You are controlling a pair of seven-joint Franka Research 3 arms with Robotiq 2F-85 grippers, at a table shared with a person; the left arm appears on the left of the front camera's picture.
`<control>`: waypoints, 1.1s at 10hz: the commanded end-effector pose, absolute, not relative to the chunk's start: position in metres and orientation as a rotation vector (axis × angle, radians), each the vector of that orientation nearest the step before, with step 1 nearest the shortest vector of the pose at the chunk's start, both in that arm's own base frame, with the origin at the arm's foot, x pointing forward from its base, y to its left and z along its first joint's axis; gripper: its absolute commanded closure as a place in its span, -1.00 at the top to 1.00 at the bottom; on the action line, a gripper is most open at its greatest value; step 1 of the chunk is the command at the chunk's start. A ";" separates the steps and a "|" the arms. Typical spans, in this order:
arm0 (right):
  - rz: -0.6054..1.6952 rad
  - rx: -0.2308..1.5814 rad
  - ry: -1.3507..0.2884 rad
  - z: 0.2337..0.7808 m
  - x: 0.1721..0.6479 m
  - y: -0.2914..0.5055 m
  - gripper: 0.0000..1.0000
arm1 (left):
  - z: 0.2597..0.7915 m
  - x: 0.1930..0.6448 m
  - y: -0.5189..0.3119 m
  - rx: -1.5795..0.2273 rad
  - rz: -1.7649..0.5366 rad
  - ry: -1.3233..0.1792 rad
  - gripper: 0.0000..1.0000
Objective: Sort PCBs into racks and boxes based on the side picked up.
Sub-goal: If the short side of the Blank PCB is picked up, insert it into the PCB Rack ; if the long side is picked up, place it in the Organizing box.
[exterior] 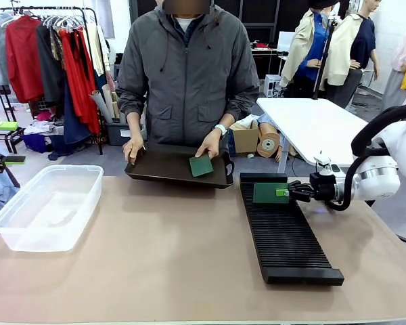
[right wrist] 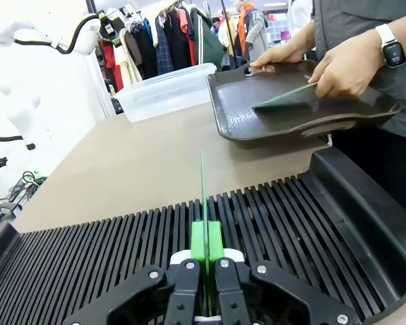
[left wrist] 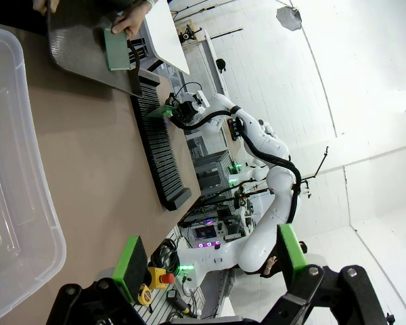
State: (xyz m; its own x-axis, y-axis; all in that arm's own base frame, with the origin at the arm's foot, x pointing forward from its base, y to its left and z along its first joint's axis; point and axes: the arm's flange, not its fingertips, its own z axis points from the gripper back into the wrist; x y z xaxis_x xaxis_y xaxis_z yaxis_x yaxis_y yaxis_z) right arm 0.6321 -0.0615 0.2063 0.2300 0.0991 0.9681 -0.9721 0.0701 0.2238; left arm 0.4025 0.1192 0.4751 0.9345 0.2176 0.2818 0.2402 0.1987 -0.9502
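One PCB [exterior: 269,193] stands up on its thin edge over the far end of the rack [exterior: 284,237], on the right side of the bench. The right end effector [exterior: 284,192] is pinched tight on it. I think it is held this way so it can slide down into a slot.

A second PCB [exterior: 201,166] is held tilted over a dark tray [exterior: 155,169] at the far edge, in a person's hand [exterior: 208,144]. The left end effector [left wrist: 210,258] is wide open and holds nothing. It is near the clear box [exterior: 44,242] at the left edge.

Two PCBs, one rack, one box.
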 end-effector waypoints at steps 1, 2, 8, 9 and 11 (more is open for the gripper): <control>1.076 1.150 -0.977 0.185 0.638 -0.063 -1.00 | 0.476 0.401 0.119 -1.388 -0.013 -0.392 1.00; 1.075 1.149 -0.978 0.187 0.637 -0.064 -1.00 | 0.476 0.401 0.119 -1.388 -0.013 -0.392 1.00; 1.077 1.160 -1.015 0.199 0.633 -0.066 -1.00 | 0.476 0.401 0.119 -1.388 -0.013 -0.392 1.00; 1.074 1.167 -1.014 0.199 0.634 -0.066 -0.95 | 0.476 0.401 0.119 -1.388 -0.013 -0.392 1.00; 1.070 1.188 -1.002 0.200 0.637 -0.064 -0.30 | 0.476 0.401 0.119 -1.388 -0.013 -0.392 1.00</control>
